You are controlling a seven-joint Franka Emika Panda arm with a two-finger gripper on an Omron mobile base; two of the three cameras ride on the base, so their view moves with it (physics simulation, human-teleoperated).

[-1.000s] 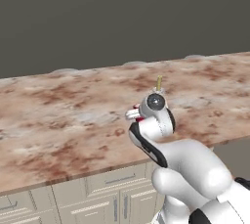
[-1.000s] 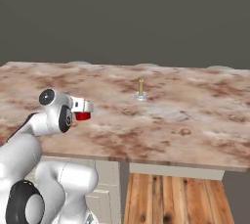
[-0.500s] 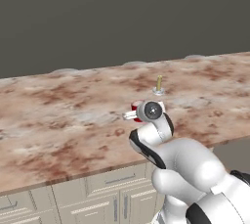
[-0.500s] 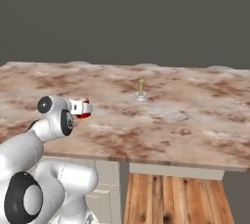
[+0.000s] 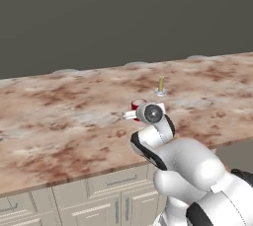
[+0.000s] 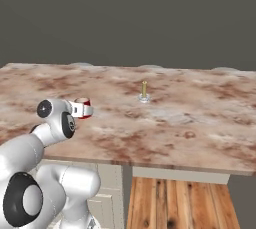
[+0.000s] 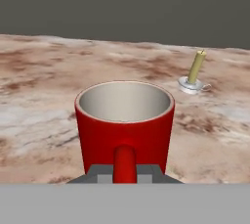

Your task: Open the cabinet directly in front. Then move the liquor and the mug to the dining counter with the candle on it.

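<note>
My gripper is shut on the handle of the red mug, which stands upright with its cream inside showing. The mug is over the dining counter, a little in from its near edge; I cannot tell whether its base touches the stone. My gripper reaches forward from the arm. The candle stands in its small round holder beyond the mug and to its right. The liquor and the cabinet are out of view.
Cream drawer and door fronts sit under the counter's near edge. A wood floor shows below the counter's near edge, to the right of the cream fronts. A dark wall rises behind the counter. Open stone lies all around the mug and candle.
The arm has carried the mug a little to the left over the counter. The candle has not moved.
</note>
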